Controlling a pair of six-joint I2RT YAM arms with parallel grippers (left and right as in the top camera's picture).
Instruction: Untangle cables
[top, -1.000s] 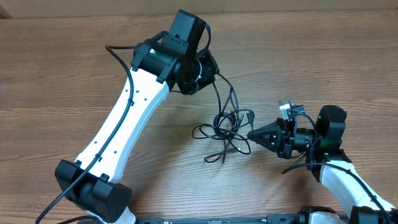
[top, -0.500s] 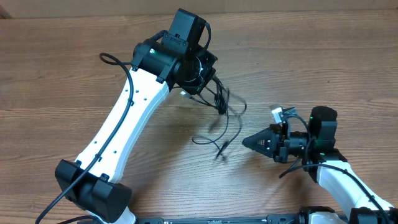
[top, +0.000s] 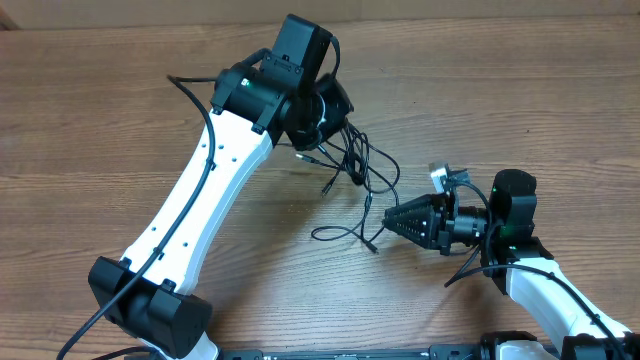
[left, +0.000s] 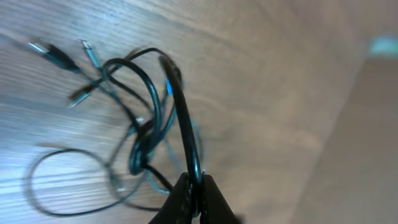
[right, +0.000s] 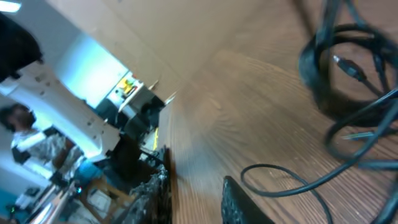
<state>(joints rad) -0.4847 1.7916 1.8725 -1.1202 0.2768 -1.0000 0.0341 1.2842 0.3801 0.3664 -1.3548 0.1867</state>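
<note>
The left tool (left: 191, 190) is pressed together on one black strand of the cables (top: 358, 170), and the bundle hangs from it just past 12 o'clock of the desk (top: 500, 90) in the overhead view. From there it runs down toward 5 o'clock, where a thin loop (top: 335, 235) lies on the wood. The right tool (top: 392, 222) points at this lower part from 4 o'clock. Its fingers stand a little apart and nothing is between them. In my judgement the main danger is that the knot becomes tighter. The strands cross each other many times just under the left tool, so a strong pull to one side could close the crossing instead of opening it. The right tool could also take two strands at once, because they lie very near to each other. One of the silver-tipped plugs (left: 42, 48) could catch inside a loop. The clamped strand is thin and smooth, so it may slide out. The desk is of brown wood with visible grain, flat and bare around the cables, and it would give little friction to hold the loose loop. At 9 o'clock of the right wrist view there is a bright room with white equipment and what looks like a person (right: 22, 134).
</note>
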